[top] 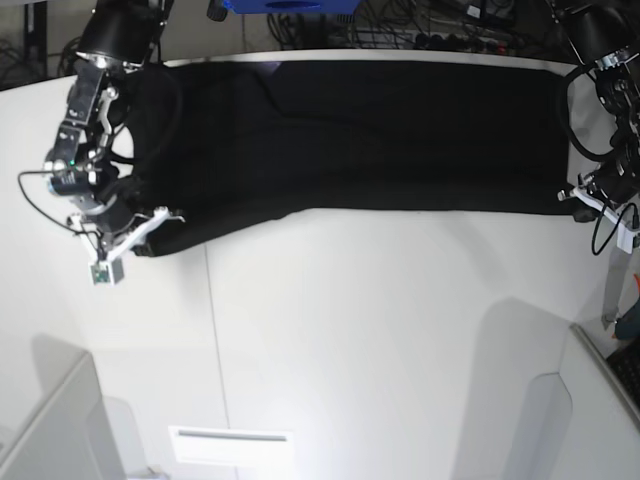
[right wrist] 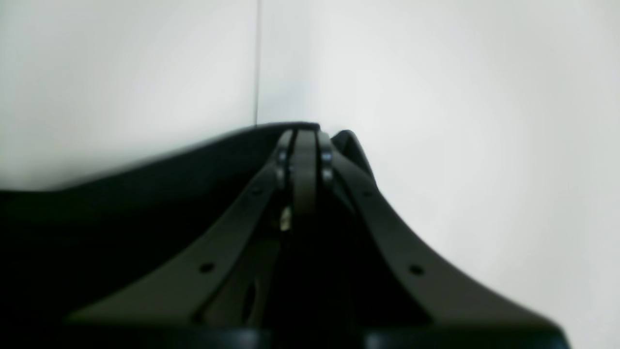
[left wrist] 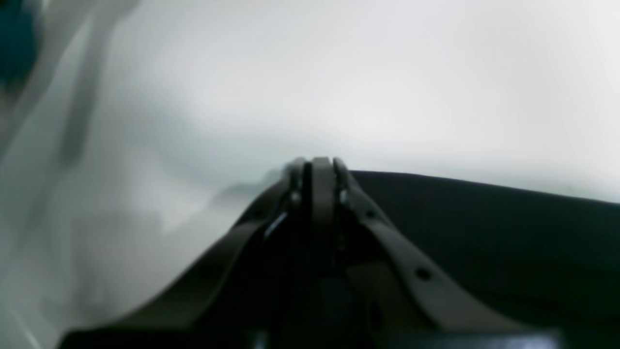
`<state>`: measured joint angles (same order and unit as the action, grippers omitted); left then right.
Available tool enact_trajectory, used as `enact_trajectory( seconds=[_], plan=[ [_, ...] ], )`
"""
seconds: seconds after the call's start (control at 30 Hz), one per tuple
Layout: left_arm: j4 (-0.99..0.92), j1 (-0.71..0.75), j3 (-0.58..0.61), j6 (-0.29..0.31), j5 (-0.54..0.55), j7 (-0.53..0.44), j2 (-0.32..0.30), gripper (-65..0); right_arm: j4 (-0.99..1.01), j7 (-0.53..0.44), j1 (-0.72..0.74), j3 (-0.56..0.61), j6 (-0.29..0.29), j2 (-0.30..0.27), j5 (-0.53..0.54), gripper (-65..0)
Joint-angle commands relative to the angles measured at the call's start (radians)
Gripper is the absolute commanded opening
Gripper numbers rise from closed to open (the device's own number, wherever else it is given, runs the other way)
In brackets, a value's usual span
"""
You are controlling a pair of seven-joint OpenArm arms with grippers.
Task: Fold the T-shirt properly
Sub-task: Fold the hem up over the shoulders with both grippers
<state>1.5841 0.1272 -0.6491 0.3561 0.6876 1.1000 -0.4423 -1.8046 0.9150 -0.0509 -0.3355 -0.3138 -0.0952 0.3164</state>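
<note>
The black T-shirt lies spread across the far half of the white table, a long dark band reaching nearly from one side edge to the other, its near hem running roughly straight through the middle and sagging lower toward my right arm's side. No print shows on the side facing up.

My right gripper sits at the near corner of the cloth on that side. In the right wrist view my two fingers are pressed together with no gap between them, and the black fabric bunches up right around their tips, so I am pinched onto the T-shirt's edge there. A thin seam in the table runs straight away from the tips.

My left gripper is at the opposite end of the near hem. Its fingers are likewise drawn tight together in the left wrist view, with dark cloth lying against them on one side and pale table on the other; the view is blurred, but the tips meet at the hem and appear to nip it
</note>
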Motion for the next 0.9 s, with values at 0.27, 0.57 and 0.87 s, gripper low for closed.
enact_trajectory(
  seconds=[0.27,0.57,0.87],
  plan=[
    [0.115,0.124,-0.082,0.008,-0.004,0.048,-0.019,-65.0,-0.200,0.037,-0.235,-0.195,0.003,-0.013,0.266,-65.0],
    [0.177,0.239,-0.084,0.008,-0.004,0.047,-0.019,-65.0,-0.202,0.029,-0.472,-0.308,0.003,-0.015,0.602,-65.0],
    [0.174,0.283,-0.081,0.008,-0.012,0.047,-0.019,-65.0,-0.191,0.031,-0.544,-0.300,0.000,0.015,0.588,-65.0]
  ],
)
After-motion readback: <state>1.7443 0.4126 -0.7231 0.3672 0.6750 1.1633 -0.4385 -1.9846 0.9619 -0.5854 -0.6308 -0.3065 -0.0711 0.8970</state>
